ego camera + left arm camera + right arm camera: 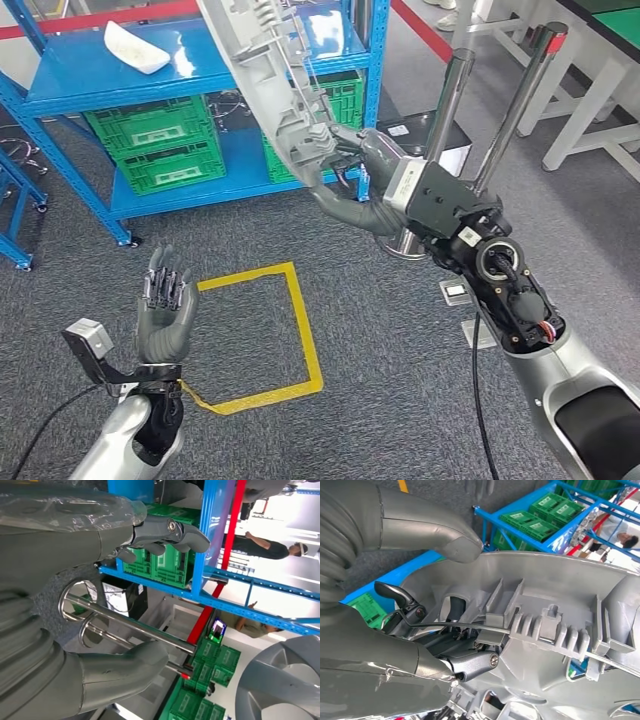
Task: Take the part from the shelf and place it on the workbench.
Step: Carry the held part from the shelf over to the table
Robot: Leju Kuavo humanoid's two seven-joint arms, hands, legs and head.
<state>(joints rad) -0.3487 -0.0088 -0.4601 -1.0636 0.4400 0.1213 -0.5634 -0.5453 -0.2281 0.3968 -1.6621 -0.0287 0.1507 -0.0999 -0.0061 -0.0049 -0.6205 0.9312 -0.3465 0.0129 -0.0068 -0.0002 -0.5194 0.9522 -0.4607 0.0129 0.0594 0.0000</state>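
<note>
Right hand (349,160) grips the long grey ribbed part (264,70), tilted before the blue shelf (226,180); left hand (164,310) spread, holding nothing, over open carpet.

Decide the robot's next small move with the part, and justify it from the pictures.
Probably turn toward the workbench while keeping the grip: the right hand holds the grey part in the air, off the blue shelf, and the left hand is empty.

The part (264,70) held up at the far side is pale grey, and the shelf (226,180) behind it is bright blue with green crates (155,140). A yellow tape square (302,330) marks the speckled dark grey floor (377,400); both hands (162,310) (355,175) are dark grey.
</note>
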